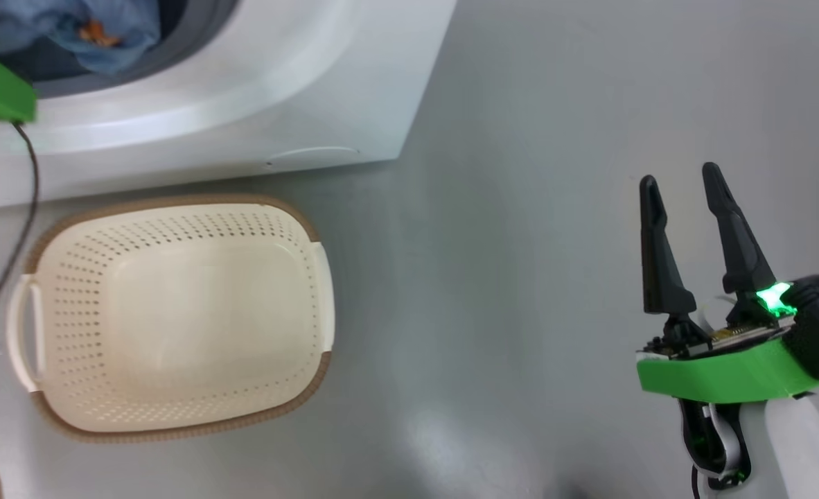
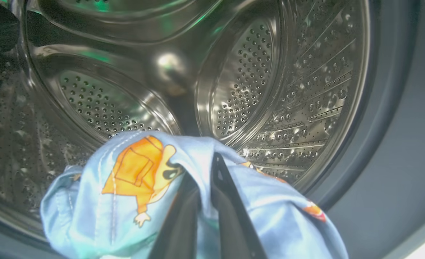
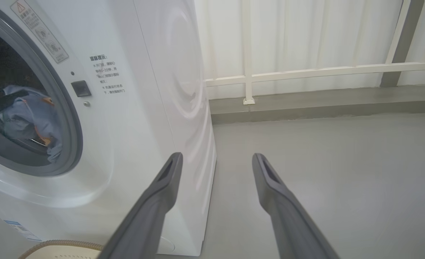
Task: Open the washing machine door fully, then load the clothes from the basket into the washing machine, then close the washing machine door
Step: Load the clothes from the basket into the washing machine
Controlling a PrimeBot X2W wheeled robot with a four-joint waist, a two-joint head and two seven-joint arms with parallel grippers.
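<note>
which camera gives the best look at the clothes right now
The left wrist view: the clothes sit close up, print clear, pinched in the shut left gripper before the drum. The head view catches a bit at top left; the right wrist view shows them small in the washing machine mouth.

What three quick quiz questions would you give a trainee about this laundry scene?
1. True or false: the basket is empty.
2. The left gripper is: A) open above the basket; B) shut on the clothes at the washing machine mouth; C) shut on the basket's handle.
3. Fill in: the right gripper has its fingers ____, holding nothing.
Key: 1 true; 2 B; 3 open.
</note>
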